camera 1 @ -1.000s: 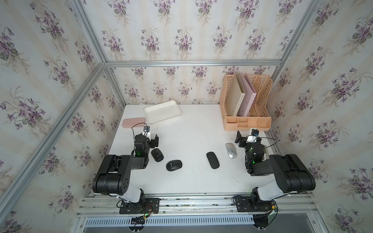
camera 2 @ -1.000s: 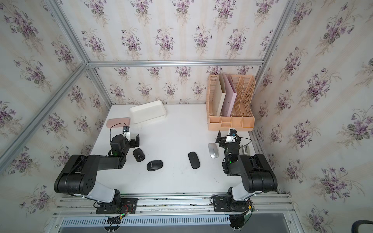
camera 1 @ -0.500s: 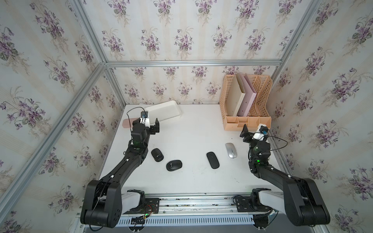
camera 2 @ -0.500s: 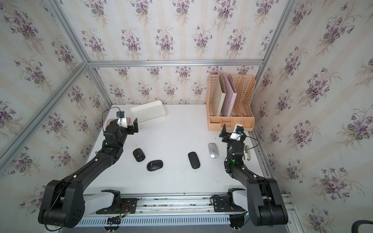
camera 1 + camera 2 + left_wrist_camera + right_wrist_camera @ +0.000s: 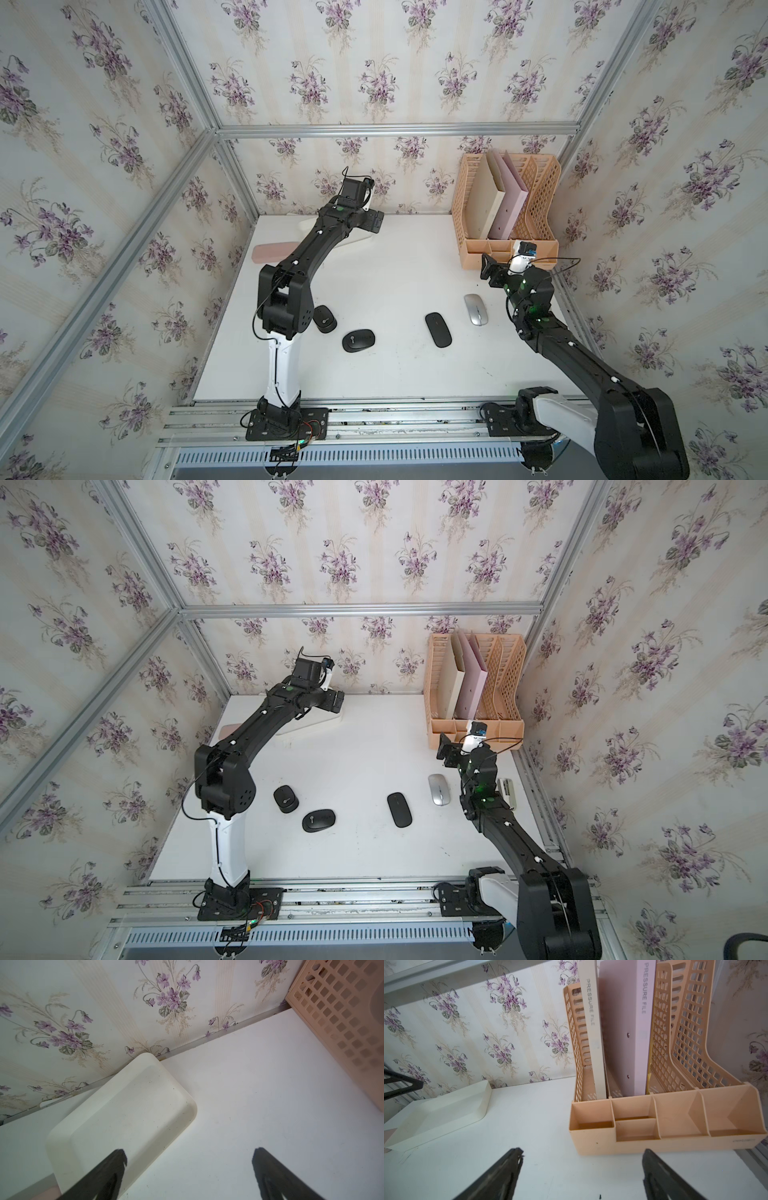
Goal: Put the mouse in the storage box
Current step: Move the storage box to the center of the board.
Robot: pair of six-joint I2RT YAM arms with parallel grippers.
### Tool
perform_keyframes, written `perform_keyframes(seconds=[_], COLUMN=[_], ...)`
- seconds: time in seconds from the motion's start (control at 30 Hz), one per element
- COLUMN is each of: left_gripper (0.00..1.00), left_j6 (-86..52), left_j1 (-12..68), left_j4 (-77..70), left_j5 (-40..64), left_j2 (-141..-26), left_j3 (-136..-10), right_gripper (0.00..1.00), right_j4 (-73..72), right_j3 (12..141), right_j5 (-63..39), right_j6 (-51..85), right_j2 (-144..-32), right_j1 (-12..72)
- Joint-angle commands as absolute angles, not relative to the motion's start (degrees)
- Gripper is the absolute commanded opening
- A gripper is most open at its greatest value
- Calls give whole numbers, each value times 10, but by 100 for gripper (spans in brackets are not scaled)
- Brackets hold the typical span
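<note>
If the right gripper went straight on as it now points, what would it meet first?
Probably the peach file rack, at its low front corner; only bare table lies before the right gripper.

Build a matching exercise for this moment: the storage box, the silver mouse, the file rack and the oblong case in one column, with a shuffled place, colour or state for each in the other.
Column one
1. storage box
2. silver mouse
3. file rack
4. oblong case

Column two
A. holds two upright files
B. white, empty, against the back wall
C. pink, by the left edge of the table
D. out on the table, next to the flat black mouse

Pairs: 1-B, 2-D, 3-A, 4-C.
</note>
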State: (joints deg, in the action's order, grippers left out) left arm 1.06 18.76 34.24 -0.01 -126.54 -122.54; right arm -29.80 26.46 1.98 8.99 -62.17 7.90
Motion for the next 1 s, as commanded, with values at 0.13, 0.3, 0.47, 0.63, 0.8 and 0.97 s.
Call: perform_keyframes(seconds=[0.13,0.3,0.47,0.63,0.8,0.97], left_gripper=[100,99,98,98,98,94], left_j6=[-34,-40,-18,2,9,21], left_j1=[185,185,184,181,178,178], left_j4=[531,501,497,485,462,392], left_j5=[40,61,38,-4,-33,0], left_j2=[-1440,-1470,-1502,-1523,-1532,-1494], left_j3=[-1460,-1447,-1457,-1462,-1458,-1386], right_gripper=[93,92,92,92,93,93], right_j4=[-363,-416,-436,-469,-506,-504], right_j3=[204,157,147,127,106,103], right_j5=[77,73,50,28,11,28], right_j6=[107,123,133,138,138,136], right_j2=[-574,-543,-531,-514,-504,-506], right_j1=[83,84,84,84,84,84])
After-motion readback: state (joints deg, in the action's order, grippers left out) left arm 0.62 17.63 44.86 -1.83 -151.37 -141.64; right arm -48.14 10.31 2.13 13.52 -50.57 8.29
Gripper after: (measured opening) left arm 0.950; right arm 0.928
